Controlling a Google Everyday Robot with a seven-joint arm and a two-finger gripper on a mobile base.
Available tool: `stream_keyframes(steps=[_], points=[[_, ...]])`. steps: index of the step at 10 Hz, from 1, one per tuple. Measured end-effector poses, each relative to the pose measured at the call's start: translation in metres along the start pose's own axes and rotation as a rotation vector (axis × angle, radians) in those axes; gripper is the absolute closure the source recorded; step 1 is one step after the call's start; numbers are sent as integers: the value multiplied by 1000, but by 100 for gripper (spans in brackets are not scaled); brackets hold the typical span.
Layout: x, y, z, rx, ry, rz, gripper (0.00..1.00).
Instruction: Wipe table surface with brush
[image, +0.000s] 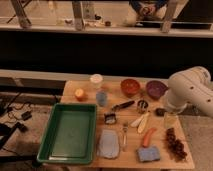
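The brush (123, 105), a slim dark stick, lies at a slant on the table surface (87, 87) near its middle, between a blue cup and a small metal cup. My white arm (192, 92) hangs over the table's right edge. Its gripper (161, 111) shows as a small dark end low on the arm, just right of the metal cup. The gripper is open, holds nothing, and stays well to the right of the brush.
A green tray (50, 145) fills the left front. Around the brush stand a white cup (96, 80), an orange (80, 93), a blue cup (102, 97), two bowls (130, 86) (156, 89), a black block (110, 118), a fork (124, 135), a carrot (148, 136) and a blue sponge (148, 153).
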Motion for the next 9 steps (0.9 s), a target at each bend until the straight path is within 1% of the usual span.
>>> stream_keyframes(steps=[5,7,9], points=[[0,0,0,0,0,0,20],[0,-1,0,5,4,-2,20],[-6,-7,0,15,1,-11,20]])
